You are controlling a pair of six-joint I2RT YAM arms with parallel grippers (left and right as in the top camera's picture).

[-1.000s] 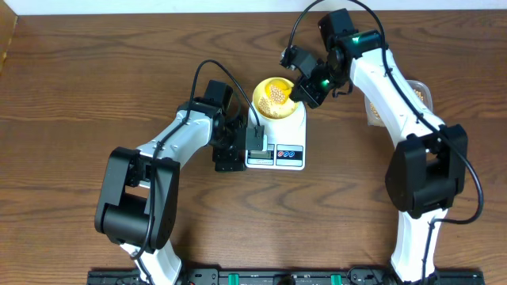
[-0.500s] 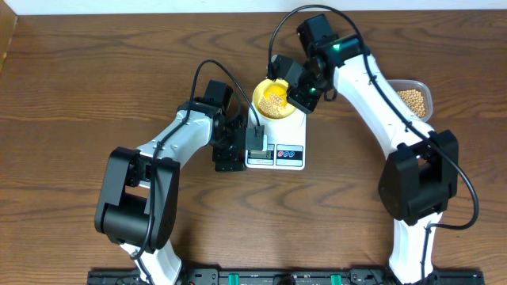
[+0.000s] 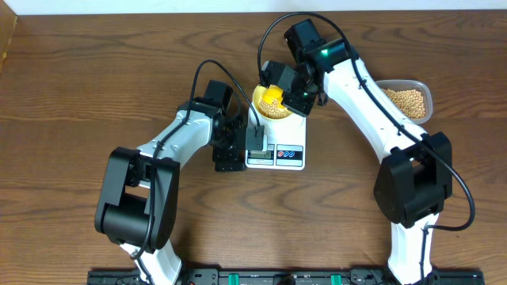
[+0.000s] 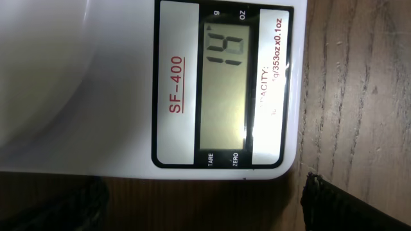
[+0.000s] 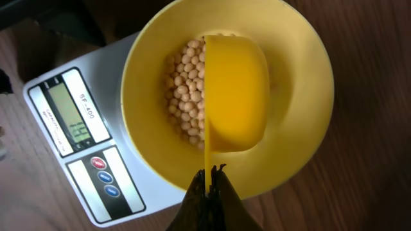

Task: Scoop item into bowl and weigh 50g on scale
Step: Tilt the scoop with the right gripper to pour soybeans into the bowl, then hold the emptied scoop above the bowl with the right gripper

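The beans (image 5: 185, 96) lie in the pale-yellow bowl (image 5: 298, 96), just ahead of the right hand (image 5: 209, 183). That hand is clamped tight on the handle of the yellow scoop (image 5: 234, 96), whose cup is tipped over the beans. The bowl sits on the white scale (image 5: 38, 83). The left hand (image 3: 228, 150) has its jaws spread wide and empty, and the scale's lit display is just in front of it on the desk (image 3: 79, 95). A clear tub (image 3: 408, 100) of beans stands well apart from both hands.

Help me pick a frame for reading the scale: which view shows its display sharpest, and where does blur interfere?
Left wrist: display fills the view, digits slightly soft but legible, the white scale washed out. Right wrist: display small, digits too tiny; right gripper a dark blur. Overhead: display unreadable.
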